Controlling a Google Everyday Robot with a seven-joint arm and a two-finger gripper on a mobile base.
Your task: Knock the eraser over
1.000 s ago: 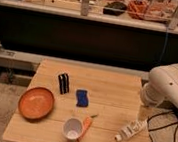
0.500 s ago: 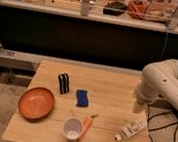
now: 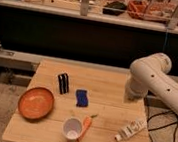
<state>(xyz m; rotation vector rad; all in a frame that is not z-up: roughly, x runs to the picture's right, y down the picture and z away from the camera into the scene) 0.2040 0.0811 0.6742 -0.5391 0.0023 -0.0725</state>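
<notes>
The eraser (image 3: 63,83) is a small black block with pale stripes. It stands upright on the wooden table (image 3: 110,84), left of centre. My white arm (image 3: 150,75) reaches in from the right. My gripper (image 3: 130,96) is at the arm's lower end, above the table's right side, well to the right of the eraser and apart from it. The arm's bulk hides most of the gripper.
A blue rumpled pad (image 3: 81,97) lies just right of the eraser. An orange bowl (image 3: 36,102) sits front left. A white cup (image 3: 72,129) and a carrot (image 3: 87,126) are at the front. A white bottle (image 3: 130,130) lies front right. A pale grey railing runs behind the table.
My arm has swung left and up, from beside the table's right edge to over the table's right side. The eraser and the other things have not moved.
</notes>
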